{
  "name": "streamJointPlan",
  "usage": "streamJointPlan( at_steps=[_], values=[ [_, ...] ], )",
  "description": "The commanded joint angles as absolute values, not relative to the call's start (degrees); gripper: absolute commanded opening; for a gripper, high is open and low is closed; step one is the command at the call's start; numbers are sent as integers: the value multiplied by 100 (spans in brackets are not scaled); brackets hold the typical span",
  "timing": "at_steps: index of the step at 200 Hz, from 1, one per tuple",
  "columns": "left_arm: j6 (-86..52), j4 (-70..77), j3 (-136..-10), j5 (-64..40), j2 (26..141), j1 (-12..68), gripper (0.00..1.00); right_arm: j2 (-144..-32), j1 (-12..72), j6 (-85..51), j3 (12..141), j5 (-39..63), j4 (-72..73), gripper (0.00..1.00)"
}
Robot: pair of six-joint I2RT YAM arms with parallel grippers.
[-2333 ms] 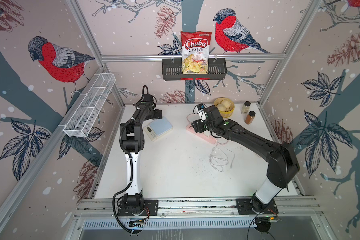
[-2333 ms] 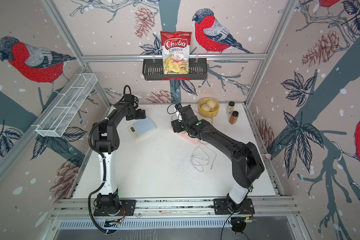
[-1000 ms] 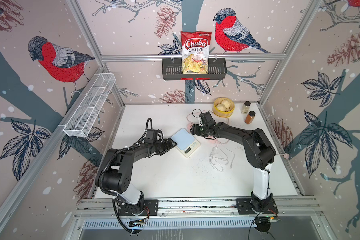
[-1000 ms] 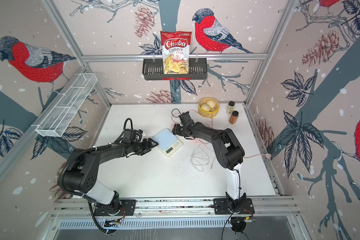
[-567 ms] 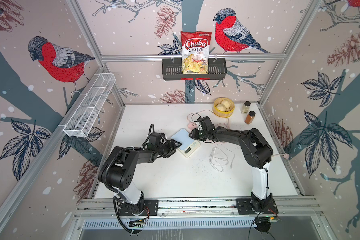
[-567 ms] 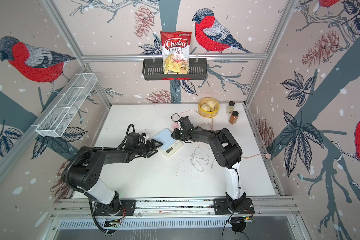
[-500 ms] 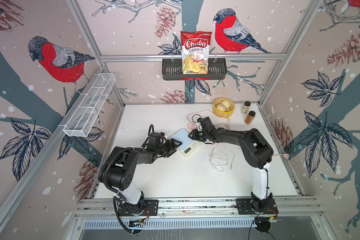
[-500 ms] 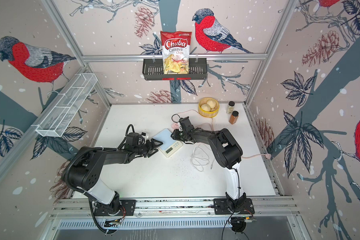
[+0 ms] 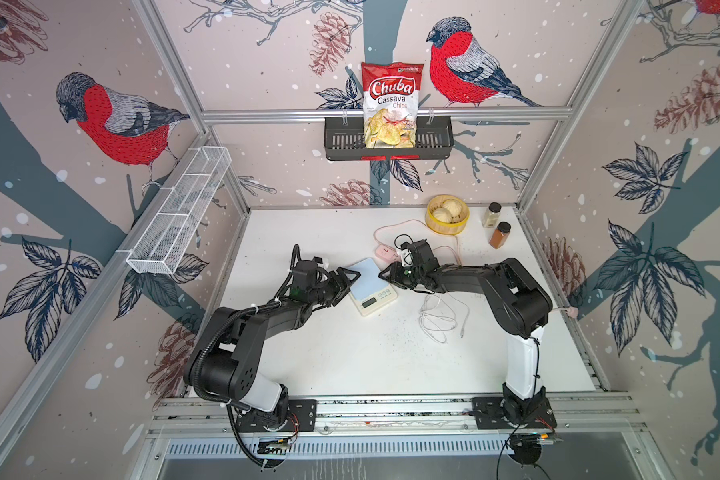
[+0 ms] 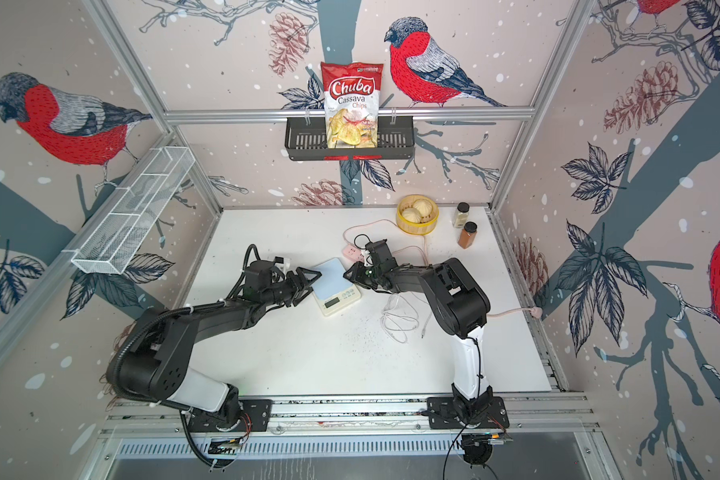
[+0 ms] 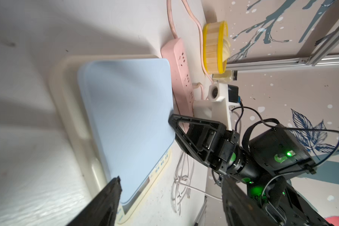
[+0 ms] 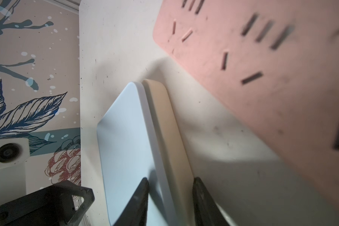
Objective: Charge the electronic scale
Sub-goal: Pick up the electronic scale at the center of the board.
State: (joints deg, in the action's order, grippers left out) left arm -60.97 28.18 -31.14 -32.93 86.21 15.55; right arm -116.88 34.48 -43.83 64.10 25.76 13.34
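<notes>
In both top views, the electronic scale (image 9: 368, 282) (image 10: 333, 282) lay flat near the middle of the white table (image 9: 350, 353), display end toward the robot, with the pink power strip (image 9: 385, 252) just behind its far corner. The left gripper (image 9: 347, 284) (image 10: 306, 286) sat at the scale's left edge with its 2 fingers spread wide. The right gripper (image 9: 385, 276) (image 10: 348, 274) met the scale's right edge. A loose white cable (image 9: 441, 320) lay on the table beside the scale's right side.

In the left wrist view, the left gripper (image 11: 169, 180) stood wide apart, and the scale (image 11: 125, 117) reached in between its fingers at the display end without being squeezed. The power strip (image 11: 181, 66) ran along the scale's far side.

In the right wrist view, the right gripper (image 12: 169, 180) pinched the scale (image 12: 125, 137) by its edge, 1 finger on the blue plate and 1 against the cream base. The power strip (image 12: 262, 68) lay close by, apart from the scale.
</notes>
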Motion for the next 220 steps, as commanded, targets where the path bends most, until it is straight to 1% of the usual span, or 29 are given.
streamJointPlan(
  at_steps=[1,41,66,108,131,145,160,174,202,220],
  values=[
    [-5912,2462,-2919,-2951,8602,1538,80,-11785,3463,-4430,6302,2415,562,38],
    [-6306,3505,-2366,-3124,9148,1571,80,-11783,3471,-4491,6189,2461,683,34],
    [-6848,4636,-2252,-3526,9650,1621,78,-11768,3453,-4587,6056,2597,854,33],
    [-7428,5830,-2335,-3679,9932,1708,78,-11785,3298,-5177,5538,3139,1806,33],
    [-7316,5608,-2539,-3701,9805,1708,77,-11770,3253,-5273,5433,3233,1959,33],
    [-7143,5212,-2692,-3687,9718,1708,74,-11712,3243,-5244,5432,3211,1927,34],
    [-6960,4840,-2848,-3696,9696,1709,69,-11643,3252,-5180,5478,3189,1847,34],
    [-6926,4799,-2914,-3742,9750,1705,66,-11584,3277,-5088,5560,3160,1731,35],
    [-6902,4705,-3005,-3797,9880,1707,53,-11454,3364,-4951,5752,3034,1439,35],
    [-6739,4483,-3077,-3773,9889,1709,48,-11358,3434,-4866,5866,2944,1270,36]
  ],
)
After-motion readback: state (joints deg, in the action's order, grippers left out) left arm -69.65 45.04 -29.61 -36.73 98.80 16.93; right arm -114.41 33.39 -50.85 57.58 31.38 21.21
